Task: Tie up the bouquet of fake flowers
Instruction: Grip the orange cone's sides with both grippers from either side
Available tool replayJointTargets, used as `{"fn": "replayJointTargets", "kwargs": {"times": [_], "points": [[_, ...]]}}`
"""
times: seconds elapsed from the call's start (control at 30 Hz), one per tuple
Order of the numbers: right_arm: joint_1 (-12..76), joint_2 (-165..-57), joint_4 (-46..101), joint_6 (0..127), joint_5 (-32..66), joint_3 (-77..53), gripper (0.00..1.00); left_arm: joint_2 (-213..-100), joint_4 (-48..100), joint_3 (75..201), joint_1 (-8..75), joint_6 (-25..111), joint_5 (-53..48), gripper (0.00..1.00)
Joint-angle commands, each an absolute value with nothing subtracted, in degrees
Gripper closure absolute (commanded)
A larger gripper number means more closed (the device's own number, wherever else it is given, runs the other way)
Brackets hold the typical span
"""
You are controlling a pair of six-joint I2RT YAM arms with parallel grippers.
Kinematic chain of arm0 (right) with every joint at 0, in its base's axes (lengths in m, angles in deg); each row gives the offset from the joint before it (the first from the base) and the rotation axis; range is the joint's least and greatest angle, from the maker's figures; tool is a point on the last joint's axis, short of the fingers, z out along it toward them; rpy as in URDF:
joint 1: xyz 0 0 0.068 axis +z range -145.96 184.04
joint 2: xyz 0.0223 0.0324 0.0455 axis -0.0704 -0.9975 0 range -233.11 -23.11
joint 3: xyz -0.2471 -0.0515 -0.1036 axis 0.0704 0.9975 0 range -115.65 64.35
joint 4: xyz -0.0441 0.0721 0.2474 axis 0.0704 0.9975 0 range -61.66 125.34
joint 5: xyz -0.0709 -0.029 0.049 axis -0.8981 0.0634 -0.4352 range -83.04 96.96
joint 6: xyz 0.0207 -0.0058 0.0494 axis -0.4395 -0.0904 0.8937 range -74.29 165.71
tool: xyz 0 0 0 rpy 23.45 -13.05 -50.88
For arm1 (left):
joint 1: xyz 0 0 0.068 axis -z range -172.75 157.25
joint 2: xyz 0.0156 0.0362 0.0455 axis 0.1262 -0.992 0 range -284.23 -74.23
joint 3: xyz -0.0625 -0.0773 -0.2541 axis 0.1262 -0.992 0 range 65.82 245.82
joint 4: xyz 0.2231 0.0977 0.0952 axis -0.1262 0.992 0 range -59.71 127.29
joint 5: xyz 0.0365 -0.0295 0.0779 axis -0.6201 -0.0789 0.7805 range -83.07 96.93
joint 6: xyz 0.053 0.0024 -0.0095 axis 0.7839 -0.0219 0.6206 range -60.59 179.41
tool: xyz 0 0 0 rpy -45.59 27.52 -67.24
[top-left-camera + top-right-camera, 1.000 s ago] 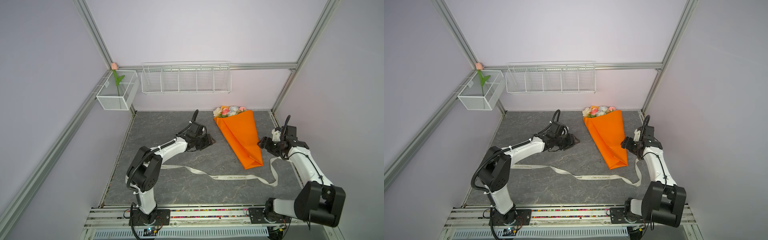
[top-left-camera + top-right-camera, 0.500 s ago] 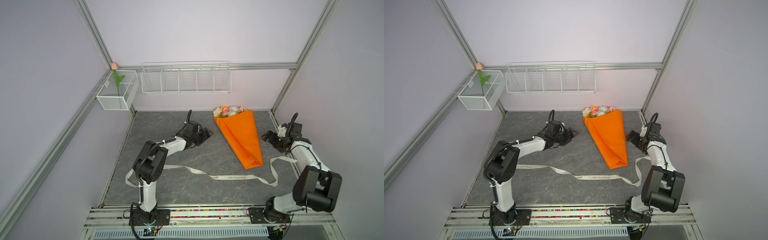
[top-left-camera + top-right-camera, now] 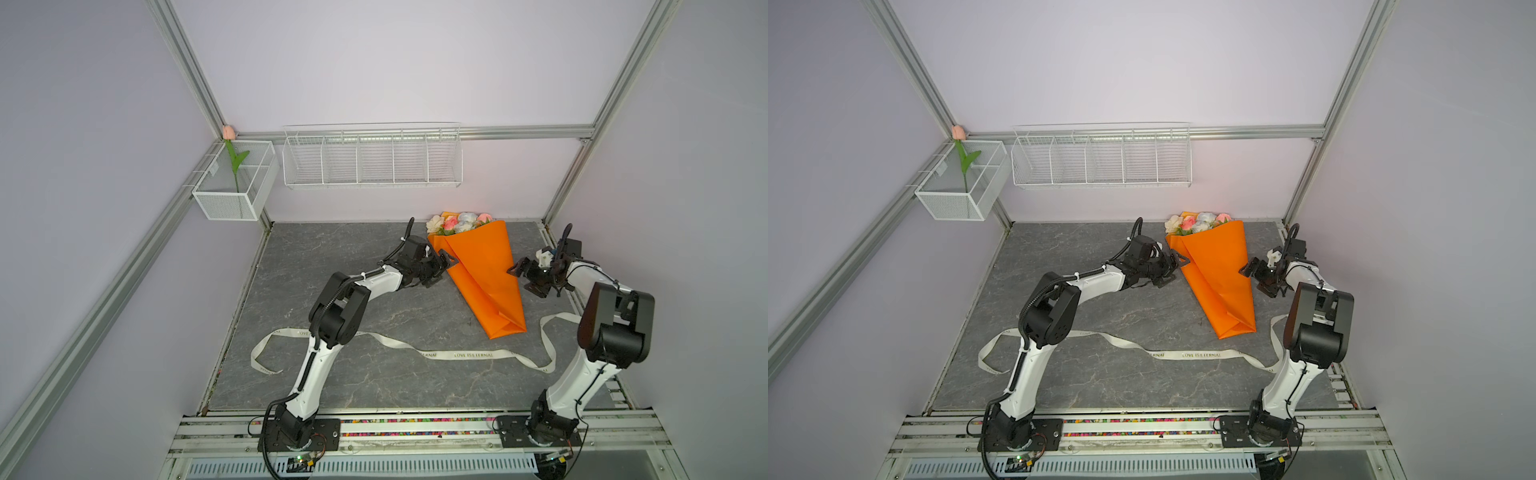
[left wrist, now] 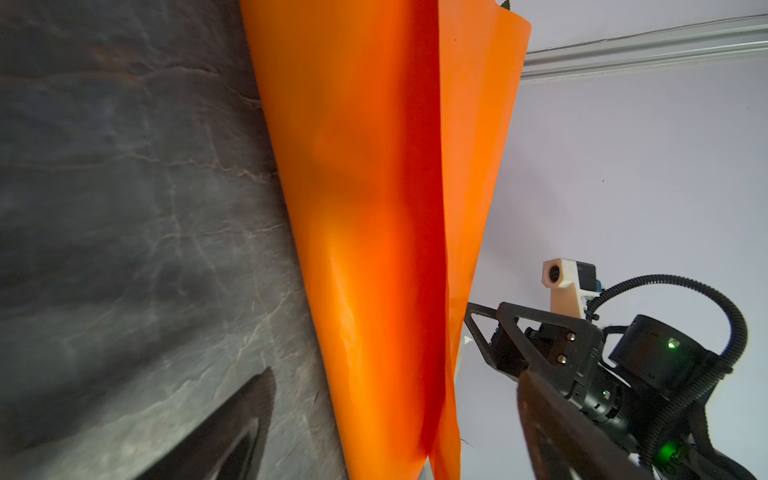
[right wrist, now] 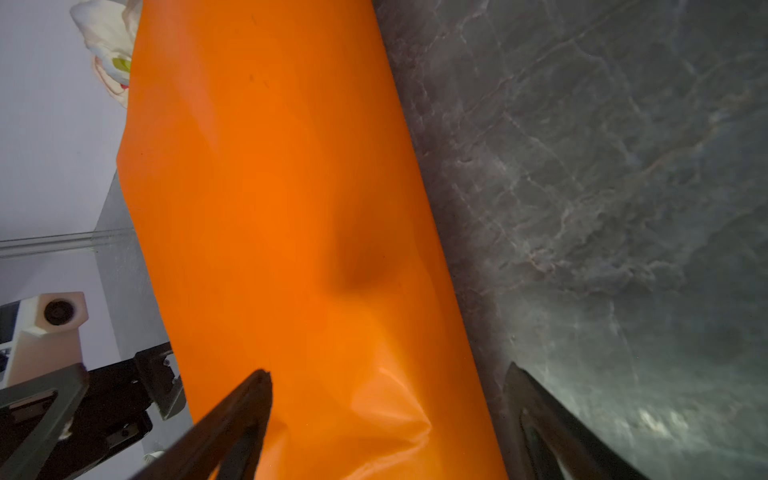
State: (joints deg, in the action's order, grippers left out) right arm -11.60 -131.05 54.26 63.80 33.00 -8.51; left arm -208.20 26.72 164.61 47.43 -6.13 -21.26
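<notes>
Bouquet of fake flowers (image 3: 478, 278) lies flat on the grey worktop (image 3: 332, 374), blooms against the back wall, narrow end toward the near rail. There is open worktop left of the bouquet and beyond its narrow end. That space is crossed only by a loose white ribbon (image 3: 457, 355) lying near the tip, apart from it.

Orange paper is rolled into a cone with an overlapping fold on top. White, pink and pale blue heads show at the wide end.

Left pincer (image 3: 444, 272) is at the bouquet's left edge, right pincer (image 3: 524, 281) at its right edge. Both are low and tilted downward, aimed inward. Both have fingers spread wide, with the paper framed between them in each wrist view. Neither is pinching; contact with the paper cannot be told.
</notes>
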Motion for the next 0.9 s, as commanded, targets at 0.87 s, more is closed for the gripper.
{"fn": "replayJointTargets", "kwargs": {"times": [0.87], "points": [[-9.28,-138.84,59.29,57.35,33.62,-12.32,0.18,-221.92,29.50,180.35,50.23,-14.84,-24.18,0.30]]}}
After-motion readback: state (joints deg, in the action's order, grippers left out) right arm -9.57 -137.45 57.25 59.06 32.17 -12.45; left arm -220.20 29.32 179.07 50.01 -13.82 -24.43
